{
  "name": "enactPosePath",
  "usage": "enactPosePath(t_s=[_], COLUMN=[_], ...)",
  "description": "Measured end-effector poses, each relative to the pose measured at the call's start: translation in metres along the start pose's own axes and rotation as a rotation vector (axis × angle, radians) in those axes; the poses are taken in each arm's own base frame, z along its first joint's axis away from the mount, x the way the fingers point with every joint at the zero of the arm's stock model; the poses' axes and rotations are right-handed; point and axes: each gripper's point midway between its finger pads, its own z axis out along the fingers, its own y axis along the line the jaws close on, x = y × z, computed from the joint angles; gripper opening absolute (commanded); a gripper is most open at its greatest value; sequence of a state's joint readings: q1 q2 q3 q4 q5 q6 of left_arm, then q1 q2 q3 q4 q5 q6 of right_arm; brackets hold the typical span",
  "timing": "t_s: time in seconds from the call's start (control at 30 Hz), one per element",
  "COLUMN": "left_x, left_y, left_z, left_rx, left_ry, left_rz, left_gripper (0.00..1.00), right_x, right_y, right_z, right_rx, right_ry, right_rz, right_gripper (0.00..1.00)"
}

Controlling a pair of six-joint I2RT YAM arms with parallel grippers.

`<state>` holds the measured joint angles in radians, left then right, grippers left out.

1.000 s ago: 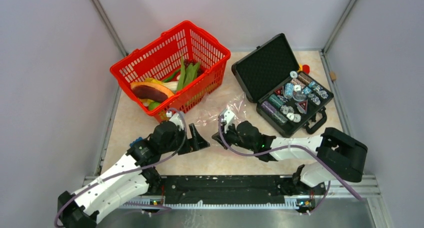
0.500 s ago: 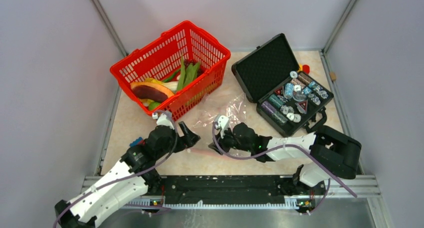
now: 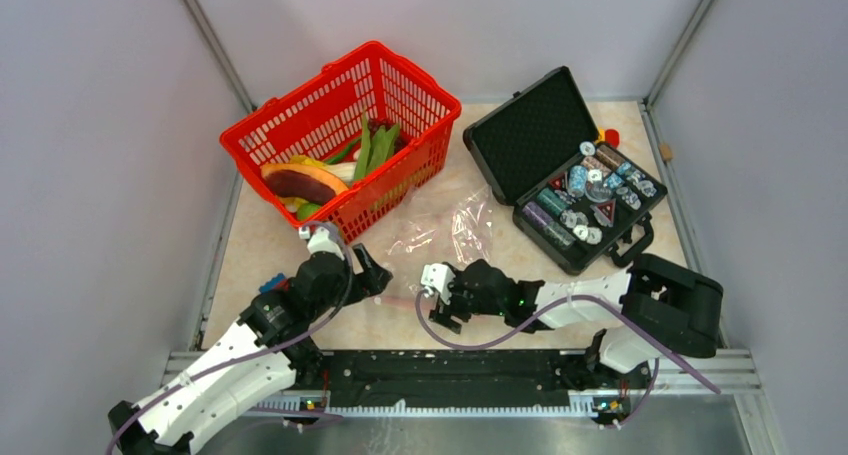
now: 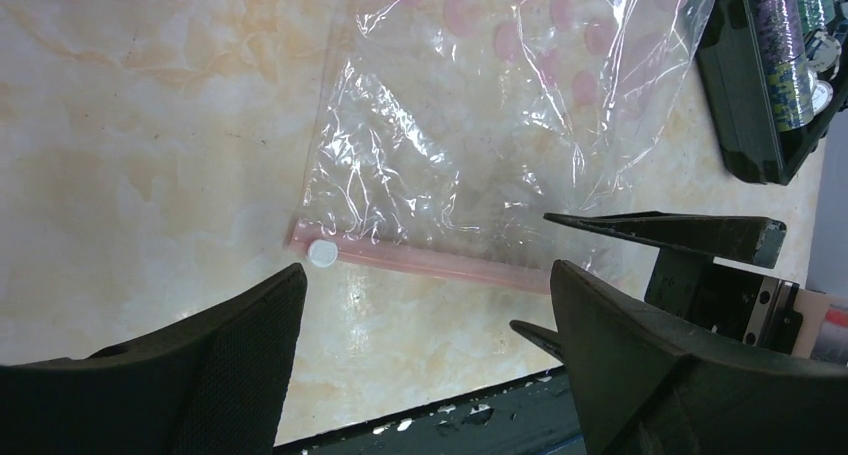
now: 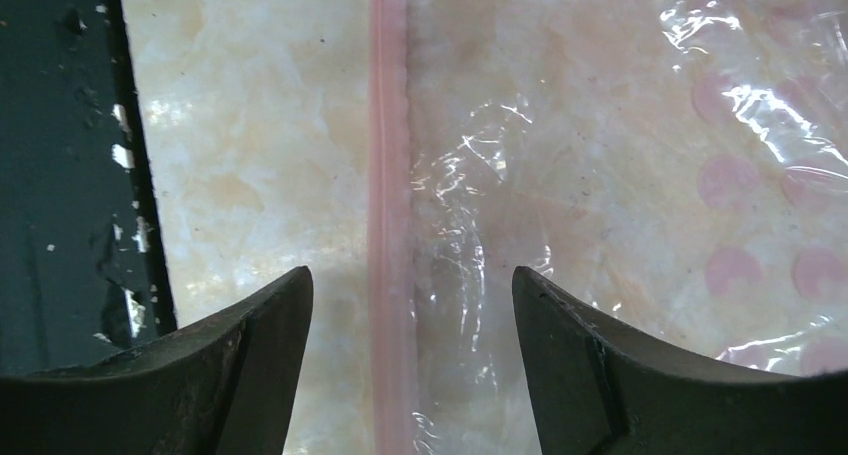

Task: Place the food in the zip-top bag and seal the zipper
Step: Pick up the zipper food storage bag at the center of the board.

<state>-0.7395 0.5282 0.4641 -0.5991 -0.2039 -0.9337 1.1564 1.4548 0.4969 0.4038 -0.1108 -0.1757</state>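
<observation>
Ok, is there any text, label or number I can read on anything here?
No text can be read.
On the poker chips in the black case: markings too small to read.
On the clear bag: only printed pink dots, no words.
On the red basket: no label visible.

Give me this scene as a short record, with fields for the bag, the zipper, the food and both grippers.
Bag: clear, flat on the table, no food inside
Zipper: pink strip on the bag's near edge, white slider at one end
Food: in the red basket
Left gripper: jaws open over the zipper, holding nothing
Right gripper: jaws open either side of the zipper, holding nothing
Also: open black case of poker chips
</observation>
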Motion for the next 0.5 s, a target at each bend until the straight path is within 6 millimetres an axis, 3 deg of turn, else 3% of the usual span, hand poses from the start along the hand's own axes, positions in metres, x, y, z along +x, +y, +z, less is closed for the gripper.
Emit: enactPosePath(t_s=[0.1,0.3,0.5], left_x=[-0.001,-0.002,-0.002], left_y=[-0.001,-0.002,-0.002], left_z=[-0.001,-0.001,-0.001], left_rx=[0.002,0.007,0.007], left_ry=[-0.001,-0.005,-0.005], left_rz=[0.008,0.02,0.028], left_gripper=[0.91,0.91,0.91], right_x=[0.005,0.012,0.013], right_y=[-0.007,-0.02,-0.029], right_z=[-0.001,0.0,0.0], right_rx=[0.035,0.1,0.152], right_ry=[0.011,0.035,0.043], right_rz=[-0.031,-0.065,-0.084], right_gripper=[0.69,0.52,0.44])
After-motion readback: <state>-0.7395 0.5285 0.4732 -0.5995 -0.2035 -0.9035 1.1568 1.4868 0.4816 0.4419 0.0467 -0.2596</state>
